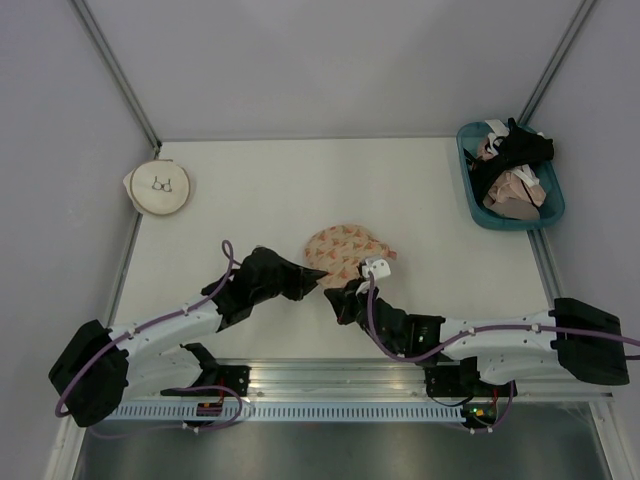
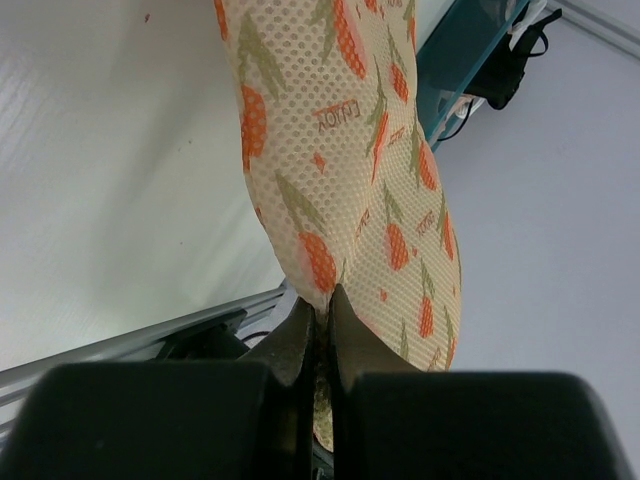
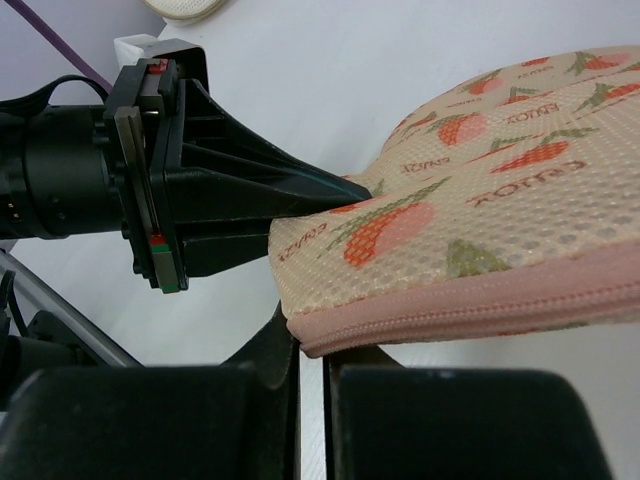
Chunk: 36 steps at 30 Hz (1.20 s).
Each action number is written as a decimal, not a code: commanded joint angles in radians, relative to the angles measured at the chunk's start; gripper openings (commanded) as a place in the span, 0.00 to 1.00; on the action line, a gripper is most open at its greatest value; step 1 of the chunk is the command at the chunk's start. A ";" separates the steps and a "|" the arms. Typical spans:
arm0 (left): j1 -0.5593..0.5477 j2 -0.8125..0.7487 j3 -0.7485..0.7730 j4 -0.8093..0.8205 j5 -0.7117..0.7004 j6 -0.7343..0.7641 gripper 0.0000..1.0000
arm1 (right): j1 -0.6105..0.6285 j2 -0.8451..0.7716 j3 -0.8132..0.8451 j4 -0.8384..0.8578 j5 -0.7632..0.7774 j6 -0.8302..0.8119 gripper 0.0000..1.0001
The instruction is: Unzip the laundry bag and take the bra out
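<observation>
The laundry bag (image 1: 342,249), a peach mesh pouch with orange printed shapes and a pink zipper rim, is held up over mid-table. My left gripper (image 1: 319,278) is shut on its near-left edge; the left wrist view shows the fabric (image 2: 350,150) pinched between the fingertips (image 2: 322,300). My right gripper (image 1: 338,290) is at the near edge just beside it. In the right wrist view its jaws (image 3: 310,345) stand almost shut, with the pink rim (image 3: 480,310) at the tips, and the left gripper (image 3: 350,188) bites the bag (image 3: 500,230) just behind. The bra is hidden.
A round cream pouch with a bra drawing (image 1: 160,187) lies at the back left. A teal basket (image 1: 471,190) holding black and beige-pink garments stands at the back right, and shows in the left wrist view (image 2: 455,70). Metal frame posts rise at the table's back corners.
</observation>
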 commanded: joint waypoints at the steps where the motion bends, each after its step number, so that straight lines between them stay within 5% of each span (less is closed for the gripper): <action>1: 0.054 -0.007 0.008 -0.006 -0.087 0.021 0.02 | 0.017 -0.080 -0.003 -0.092 0.012 0.032 0.01; 23: 0.157 0.007 0.082 -0.143 -0.191 0.196 0.02 | 0.192 -0.159 0.263 -0.764 0.148 0.193 0.01; 31: 0.157 -0.007 0.091 -0.184 -0.245 0.212 0.02 | 0.235 -0.015 0.464 -1.190 0.303 0.385 0.00; 36: 0.158 -0.007 0.103 -0.207 -0.264 0.226 0.02 | 0.255 0.012 0.515 -1.283 0.300 0.420 0.00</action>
